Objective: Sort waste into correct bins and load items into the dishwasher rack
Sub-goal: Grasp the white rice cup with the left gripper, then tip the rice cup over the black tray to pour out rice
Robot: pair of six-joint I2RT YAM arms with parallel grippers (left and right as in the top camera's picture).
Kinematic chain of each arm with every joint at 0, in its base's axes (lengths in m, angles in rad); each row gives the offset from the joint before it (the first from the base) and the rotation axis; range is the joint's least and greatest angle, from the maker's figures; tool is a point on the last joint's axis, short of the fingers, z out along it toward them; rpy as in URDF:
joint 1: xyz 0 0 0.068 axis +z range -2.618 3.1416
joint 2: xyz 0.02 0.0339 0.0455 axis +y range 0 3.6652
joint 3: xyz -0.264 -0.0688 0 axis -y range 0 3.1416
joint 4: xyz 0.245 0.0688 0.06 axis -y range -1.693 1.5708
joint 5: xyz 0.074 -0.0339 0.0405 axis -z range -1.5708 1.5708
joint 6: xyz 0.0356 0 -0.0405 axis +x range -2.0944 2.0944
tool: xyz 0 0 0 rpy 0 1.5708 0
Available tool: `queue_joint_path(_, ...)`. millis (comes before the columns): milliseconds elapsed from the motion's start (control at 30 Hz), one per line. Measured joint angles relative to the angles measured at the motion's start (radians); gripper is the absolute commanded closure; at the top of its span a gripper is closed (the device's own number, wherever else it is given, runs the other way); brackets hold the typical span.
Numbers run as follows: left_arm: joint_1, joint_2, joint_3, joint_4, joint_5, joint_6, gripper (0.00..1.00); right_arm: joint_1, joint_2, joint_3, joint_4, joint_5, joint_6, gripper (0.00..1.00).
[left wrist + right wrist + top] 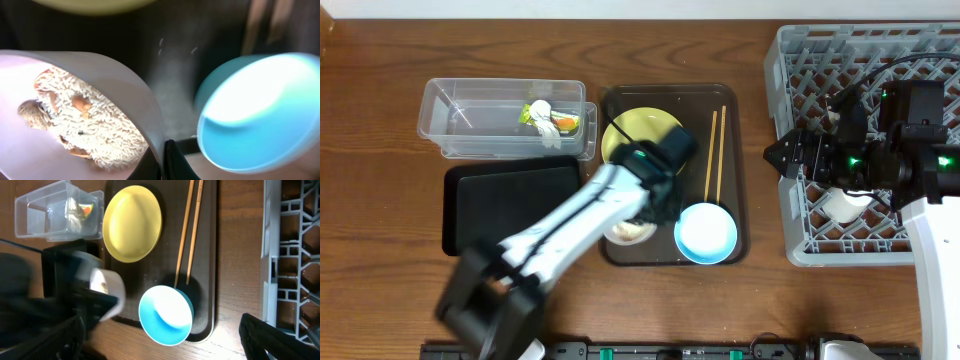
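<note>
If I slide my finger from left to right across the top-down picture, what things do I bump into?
Clear tub → yellow plate → chopsticks → grey dishwasher rack.

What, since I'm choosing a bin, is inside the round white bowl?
The round white bowl holds whitish rice-like food scraps with a few orange-brown bits mixed in. The bowl's floor beneath the scraps is covered and cannot be seen.
</note>
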State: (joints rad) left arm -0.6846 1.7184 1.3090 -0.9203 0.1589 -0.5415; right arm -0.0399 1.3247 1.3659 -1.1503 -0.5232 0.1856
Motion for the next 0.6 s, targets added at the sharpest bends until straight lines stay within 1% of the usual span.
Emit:
queue_joint_path(133,0.142,-0.114,0.018,-0.007,0.095,0.051,0.94,0.000,0.000,0.000,0.002,0.000,0.000,0.04)
queue_joint_path(233,0.280,-0.156,0.020,-0.024,0.217,0.109,0.94,0.000,0.000,0.000,0.003,0.000,0.000,0.04)
queue_joint_path(433,0.592,-0.155,0.006,-0.068,0.584,0.281,0.94,0.000,0.000,0.000,0.003,0.000,0.000,0.04)
queue_joint_path(600,0.802,-0.155,-0.092,-0.079,0.828,0.423,0.94,0.000,0.000,0.000,0.003,0.000,0.000,0.04)
